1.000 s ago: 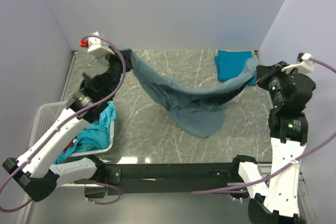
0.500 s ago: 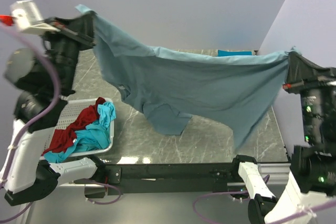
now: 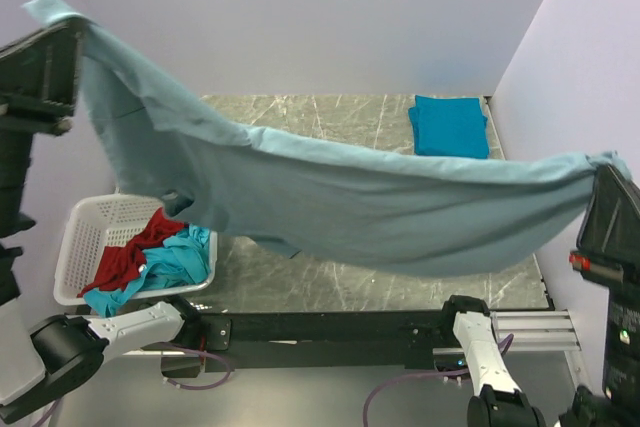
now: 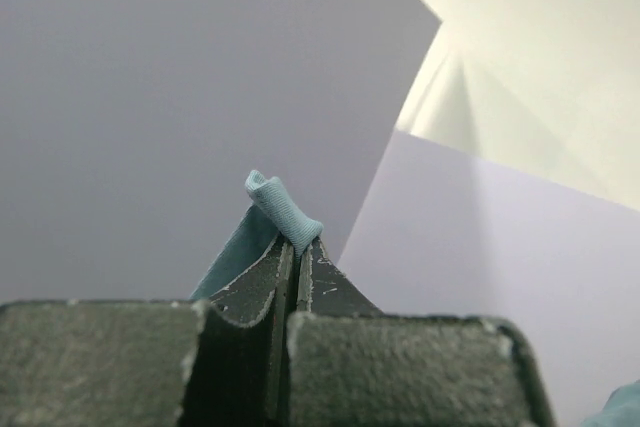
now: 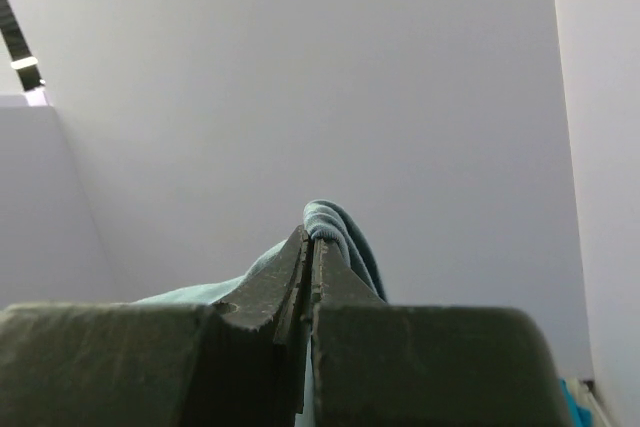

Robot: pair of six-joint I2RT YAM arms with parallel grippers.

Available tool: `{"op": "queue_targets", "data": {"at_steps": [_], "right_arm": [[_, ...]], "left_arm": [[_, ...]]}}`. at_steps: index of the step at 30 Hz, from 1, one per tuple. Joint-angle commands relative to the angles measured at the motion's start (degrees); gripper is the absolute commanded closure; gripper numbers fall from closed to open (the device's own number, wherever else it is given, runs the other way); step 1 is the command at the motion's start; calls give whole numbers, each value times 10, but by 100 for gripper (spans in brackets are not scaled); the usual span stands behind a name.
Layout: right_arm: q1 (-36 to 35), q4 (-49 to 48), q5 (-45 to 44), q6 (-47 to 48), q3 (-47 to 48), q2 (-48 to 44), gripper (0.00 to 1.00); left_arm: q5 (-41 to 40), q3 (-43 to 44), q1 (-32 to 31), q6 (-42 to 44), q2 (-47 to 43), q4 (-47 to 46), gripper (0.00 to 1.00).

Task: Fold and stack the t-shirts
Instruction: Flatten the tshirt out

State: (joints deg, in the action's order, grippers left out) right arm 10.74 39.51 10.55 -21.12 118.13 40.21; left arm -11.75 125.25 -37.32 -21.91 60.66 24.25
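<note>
White plastic lattice laundry basket [image 3: 85, 237], near left: crumpled red cloth t-shirt [image 3: 125, 259], turquoise cloth t-shirt [image 3: 178, 262] inside. Large dusty grey-blue cloth t-shirt [image 3: 340, 207] hangs stretched above grey marbled counter [image 3: 330, 117], left pincer [image 4: 298, 247] clamped on one corner, right pincer [image 5: 310, 242] clamped on other. Folded teal-blue t-shirt [image 3: 450, 127] on counter, far right.

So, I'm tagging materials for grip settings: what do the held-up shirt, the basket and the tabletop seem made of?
Grey-blue shirt: soft matte knit cloth, probably cotton; it sags in a loose curve. Basket: white plastic, seemingly, with moulded lattice walls. Tabletop: glossy grey-green marble look, pale veins, reflections; stone or laminate, cannot tell.
</note>
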Motion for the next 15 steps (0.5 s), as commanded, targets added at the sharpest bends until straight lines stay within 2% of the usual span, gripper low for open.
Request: {"op": "queue_targets", "data": {"at_steps": [1,4,7,13,15], "right_arm": [[-2,-2,3,4,15,7,100],[-2,-2,3,6,19,17,100],[-2,-28,4,7,-14,22,100],[-2,-79,-8,6,-129,36,100],[-2,-115,-18,1,-207,33,100]], "left_arm": [[54,39,2,6,4,-12,99],[73,50,10,10,9,-24,99],[53,16,12,26,13,-46,99],[-56,-67,12,66,56,-83,99],[-123,-118,12,76,82,-109,99]]}}
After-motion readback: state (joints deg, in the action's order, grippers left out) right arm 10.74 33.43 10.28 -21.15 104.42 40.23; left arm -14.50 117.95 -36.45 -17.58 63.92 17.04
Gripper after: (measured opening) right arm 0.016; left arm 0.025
